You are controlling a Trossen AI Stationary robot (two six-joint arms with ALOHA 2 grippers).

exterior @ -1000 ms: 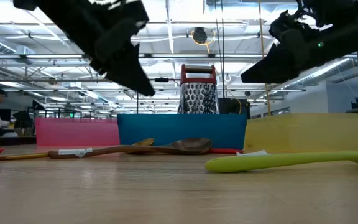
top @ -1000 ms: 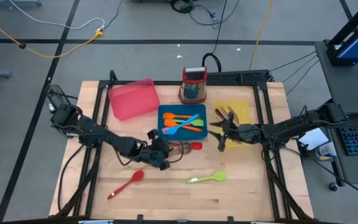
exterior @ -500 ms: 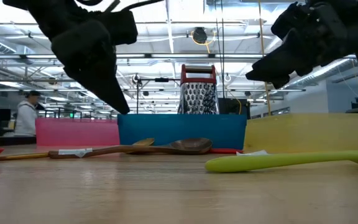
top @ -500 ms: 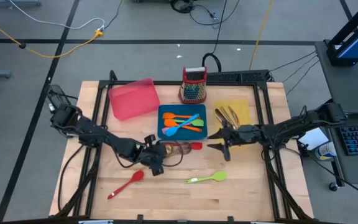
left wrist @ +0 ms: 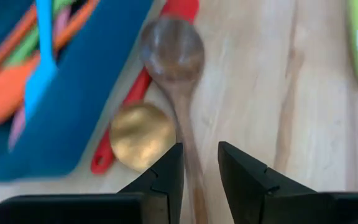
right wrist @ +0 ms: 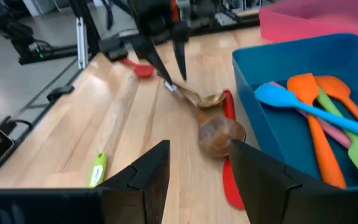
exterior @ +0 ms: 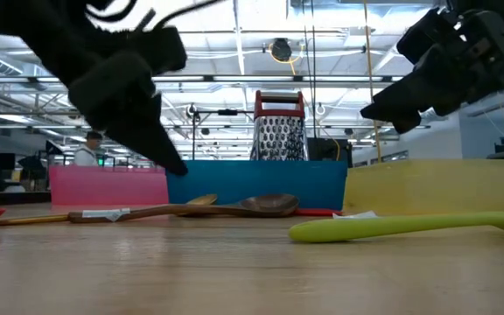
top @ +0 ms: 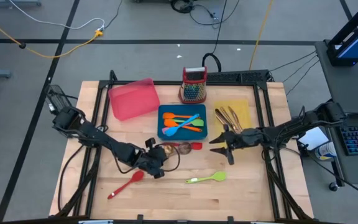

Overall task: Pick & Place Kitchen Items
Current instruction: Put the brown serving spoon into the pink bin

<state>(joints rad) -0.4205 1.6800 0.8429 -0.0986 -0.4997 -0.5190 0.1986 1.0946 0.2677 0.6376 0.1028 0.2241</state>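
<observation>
A wooden spoon [left wrist: 173, 56] lies on the table in front of the blue tray [top: 164, 112], with a gold-toned spoon [left wrist: 142, 134] and a red utensil [left wrist: 101, 163] beside it. My left gripper [left wrist: 201, 171] is open and slants down low over the wooden spoon's handle [left wrist: 190, 149], one finger on each side of it; no touch shows. My right gripper [top: 218, 145] hovers open to the right of these utensils, nothing between its fingers. A green spatula [top: 207, 178] and a red spatula [top: 126, 183] lie flat nearer the front edge.
The blue tray holds orange, blue, pink and green utensils [right wrist: 309, 106]. A yellow tray [top: 241, 107] with copper-toned cutlery stands at the right, a pink tray [top: 132, 98] at the far left, and a grater [top: 193, 85] at the far edge.
My left gripper has come down and a little toward the near-left, ending low over the wooden spoon's handle. My right gripper has shifted slightly toward the near edge and turned at the wrist. The utensils on the table have not moved.
</observation>
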